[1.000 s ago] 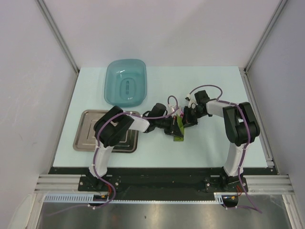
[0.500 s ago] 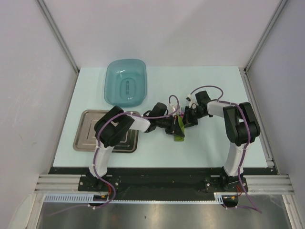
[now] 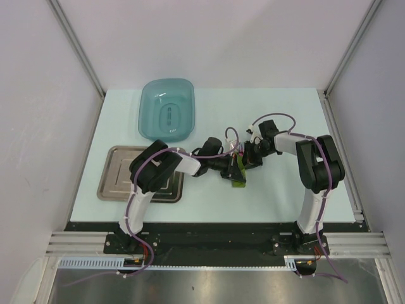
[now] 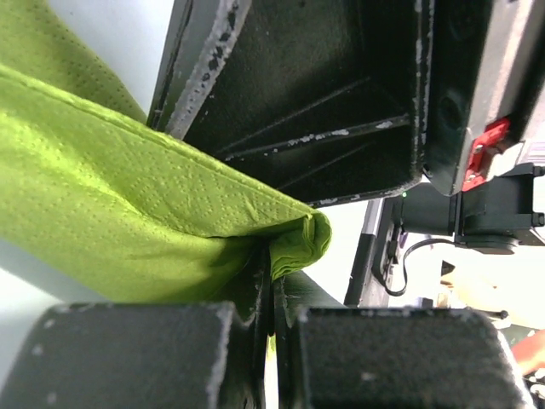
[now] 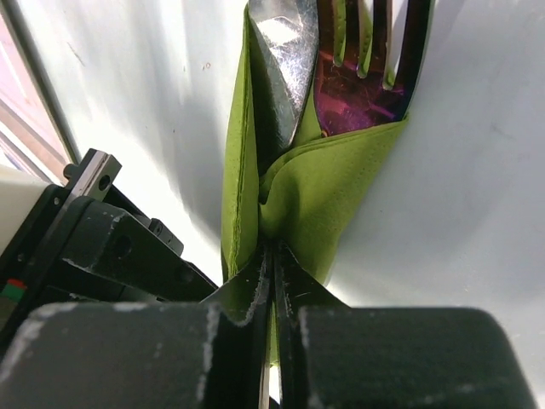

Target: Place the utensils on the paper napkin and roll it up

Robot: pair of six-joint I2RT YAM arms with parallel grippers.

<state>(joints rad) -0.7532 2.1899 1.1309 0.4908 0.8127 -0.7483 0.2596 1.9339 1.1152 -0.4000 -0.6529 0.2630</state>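
Found the paper napkin point(image 3: 238, 176) just toward 4 o'clock of the desk point(image 3: 285, 114) centre, folded into a narrow strip running from 12 to 6 o'clock. Noted thin olive-green paper, matte, with a fine dotted emboss and a soft doubled edge at the fold, best seen from the left wrist.

Found the utensils point(image 5: 341, 85) tucked inside the fold, protruding at its 12 o'clock end in the right wrist view. Identified a fork point(image 5: 353, 95) with dark tines and an iridescent purple-magenta sheen. Noted at its 9 o'clock side a polished silver piece point(image 5: 285, 51); cannot tell whether blade or bowl. Cannot tell the number of pieces inside the wrap.

Found the left tool point(image 3: 231, 167) pressed together on a crease of the paper napkin, entering from 9 o'clock with the forearm stretched low across the desk. Found the right tool point(image 3: 244, 159) clamped likewise on a pinch of the same sheet, entering from 3 o'clock with elbow raised and wrist angled down. Noted black fingers on both, scuffed, paint worn along the edges.

Recorded a translucent teal plastic basin point(image 3: 152, 95), rounded rectangle, at 11 o'clock. Recorded a brushed steel tray point(image 3: 114, 172) with stepped rectangular ridges at 8 o'clock, partly under the left arm.
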